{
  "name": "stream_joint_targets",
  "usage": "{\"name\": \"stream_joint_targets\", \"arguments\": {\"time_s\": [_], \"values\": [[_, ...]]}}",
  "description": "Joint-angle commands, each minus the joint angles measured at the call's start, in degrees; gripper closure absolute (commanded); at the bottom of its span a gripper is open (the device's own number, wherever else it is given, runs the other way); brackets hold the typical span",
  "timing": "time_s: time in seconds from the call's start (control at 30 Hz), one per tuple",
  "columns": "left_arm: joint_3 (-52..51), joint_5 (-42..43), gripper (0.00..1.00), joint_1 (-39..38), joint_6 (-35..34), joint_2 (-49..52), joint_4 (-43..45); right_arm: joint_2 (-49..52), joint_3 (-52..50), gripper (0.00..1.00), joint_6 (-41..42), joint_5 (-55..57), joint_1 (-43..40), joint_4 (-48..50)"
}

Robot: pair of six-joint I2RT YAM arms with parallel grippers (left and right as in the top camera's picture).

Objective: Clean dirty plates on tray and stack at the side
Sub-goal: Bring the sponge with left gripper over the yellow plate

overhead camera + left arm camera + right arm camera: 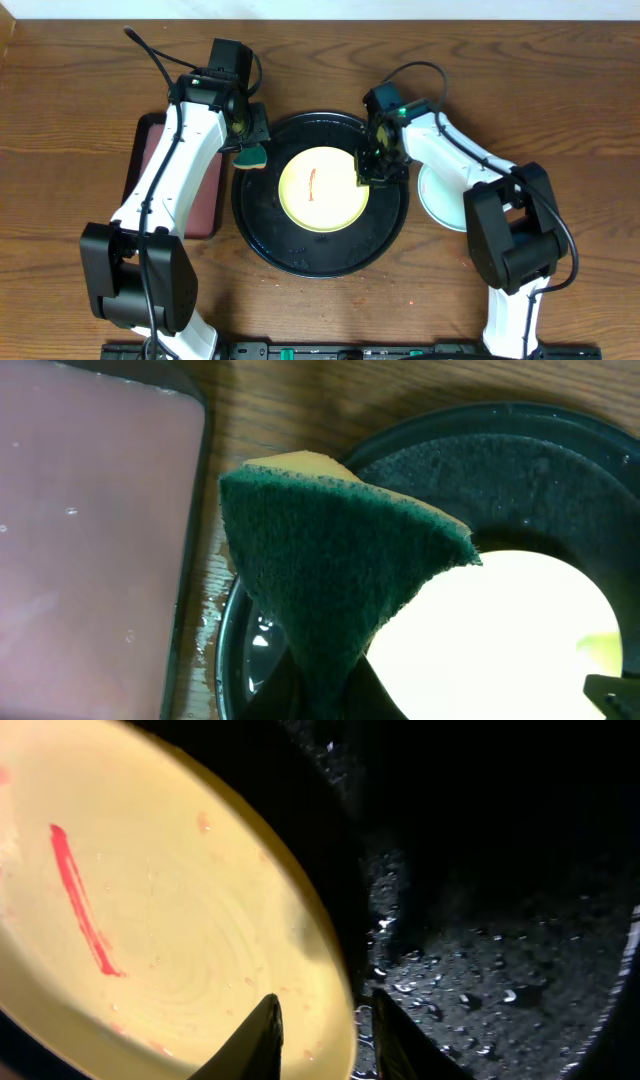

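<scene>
Done: one pale blue-green plate [441, 206] lies on the table [60, 110] just right of the tray, partly under the right arm (whether another plate lies beneath it, I cannot tell).
Left to do: the yellow plate [325, 200] sits in the middle of the round black tray [262, 228] with a thin red streak [311, 184] on it. It looks to need wiping, then stacking at the side.
Left gripper [247, 147]: clamped on a green-and-yellow sponge [251, 157] over the tray's left rim, short of the plate.
Right gripper [322, 1042]: fingers apart, one over the yellow plate's right edge, one over the wet tray floor. No grip on the rim shows.
Nearby: a dark red rectangular tray [140, 165] lies left of the black tray, partly under the left arm.
In the way: nothing lies between sponge and streak, and the right gripper sits at the rim, clear of the streak.
</scene>
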Motion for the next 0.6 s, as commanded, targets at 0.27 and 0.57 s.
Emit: {"name": "stream_joint_targets", "arguments": {"time_s": [0.27,0.57], "values": [[-0.4,1.2,0.92,-0.6,1.4,0.3,-1.2,0.6,-0.8,0.89,5.9,9.9,5.4,2.0],[-3.9,1.1,0.92,-5.0,1.6,0.4,-0.3,2.0,-0.8,0.99,6.2,9.4,5.3,3.1]]}}
